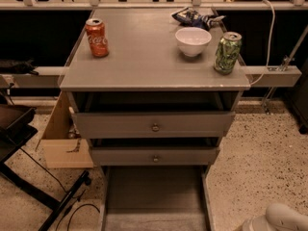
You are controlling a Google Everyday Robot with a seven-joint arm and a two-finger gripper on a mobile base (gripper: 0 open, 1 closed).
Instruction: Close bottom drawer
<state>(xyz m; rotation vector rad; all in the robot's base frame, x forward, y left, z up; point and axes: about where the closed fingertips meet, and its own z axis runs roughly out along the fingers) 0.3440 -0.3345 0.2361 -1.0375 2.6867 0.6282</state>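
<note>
The grey cabinet [154, 73] has three drawers. The bottom drawer [154, 196] is pulled far out toward me; I see its shallow grey box, and its front and knob are cut off by the lower frame edge. The middle drawer front [155, 156] and the top drawer front [155, 127] stand slightly out, each with a small round knob. Only a white rounded part of my arm [281, 219] shows at the bottom right corner, to the right of the open drawer. The gripper itself is out of view below the frame.
On the cabinet top stand a red cola can [96, 37], a white bowl [193, 41], a green can [227, 52] and a dark snack bag [195, 17]. A cardboard box [62, 138] sits left of the cabinet, with black stand legs and a cable [53, 203] on the speckled floor.
</note>
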